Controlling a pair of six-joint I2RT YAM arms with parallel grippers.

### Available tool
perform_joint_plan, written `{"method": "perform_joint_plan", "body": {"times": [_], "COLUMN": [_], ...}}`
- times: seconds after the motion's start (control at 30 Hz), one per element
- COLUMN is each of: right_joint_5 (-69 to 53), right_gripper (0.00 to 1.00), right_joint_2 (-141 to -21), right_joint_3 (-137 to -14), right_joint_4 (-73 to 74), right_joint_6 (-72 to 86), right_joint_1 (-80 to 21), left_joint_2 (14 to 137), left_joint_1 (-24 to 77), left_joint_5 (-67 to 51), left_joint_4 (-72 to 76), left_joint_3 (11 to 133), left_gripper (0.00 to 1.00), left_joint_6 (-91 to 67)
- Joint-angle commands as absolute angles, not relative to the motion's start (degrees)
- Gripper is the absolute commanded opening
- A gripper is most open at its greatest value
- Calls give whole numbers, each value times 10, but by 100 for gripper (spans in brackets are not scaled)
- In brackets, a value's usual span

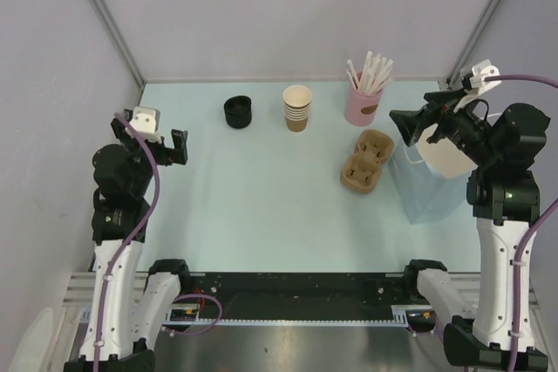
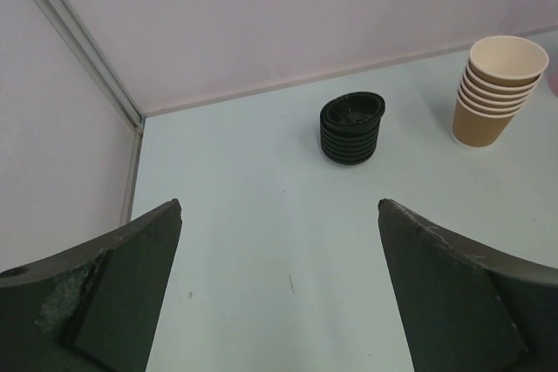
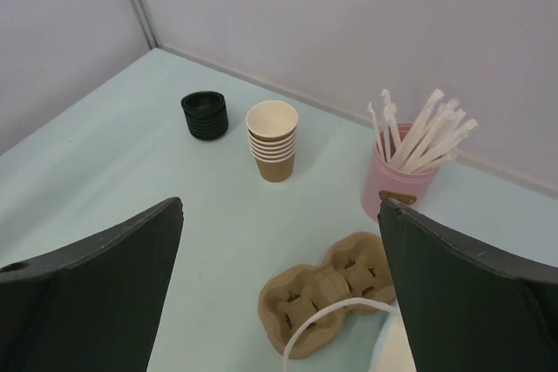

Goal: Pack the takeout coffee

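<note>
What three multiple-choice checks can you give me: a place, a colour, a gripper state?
1. Seen from above, the stack of black lids stands where? A) right of the stack of brown cups B) left of it C) on top of it
2. What colour is the cup holding the white sticks? A) green B) black C) pink
3. The left gripper is: A) open and empty B) shut on a lid C) shut on a cup
Answers: 1 B, the lids sit left of the cups; 2 C, its wall is pink; 3 A, its jaws stand wide apart, nothing between.
</note>
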State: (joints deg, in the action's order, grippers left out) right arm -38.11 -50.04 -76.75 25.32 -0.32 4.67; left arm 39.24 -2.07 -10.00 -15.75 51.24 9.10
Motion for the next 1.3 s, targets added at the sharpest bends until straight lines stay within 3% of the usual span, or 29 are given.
{"method": "perform_joint_plan", "body": {"times": [0.0, 0.17, 0.4, 0.7, 0.83, 0.97, 1.27], "right_joint_5": [-345, -314, -277, -262, -260, -242, -196], "right_gripper": [100, 100, 100, 92, 82, 63, 35], "right_joint_2": [-522, -548, -543, -520, -519, -519, -526], "right_joint_3": [-817, -832, -820, -792, -780, -776, -776], "right_joint_4": [364, 501, 540, 564, 557, 548, 519], "right_joint_6": [-71, -148, -142, -131, -117, -114, -112], "right_joint_1": [50, 50, 50, 41, 26, 23, 3], "left_joint_2": [360, 338, 302, 303, 305, 304, 302], "left_joint_1": [-25, -25, -25, -25, -25, -25, -25], "left_joint_5": [-71, -71, -76, -109, -114, -114, -114], "left_joint_4": [-148, -163, -152, -153, -151, -148, -144], "left_joint_3": [537, 516, 461, 445, 440, 436, 431], "left_gripper": [99, 100, 99, 100, 100, 99, 100], "left_joint_6": [90, 92, 86, 86, 84, 85, 84]}}
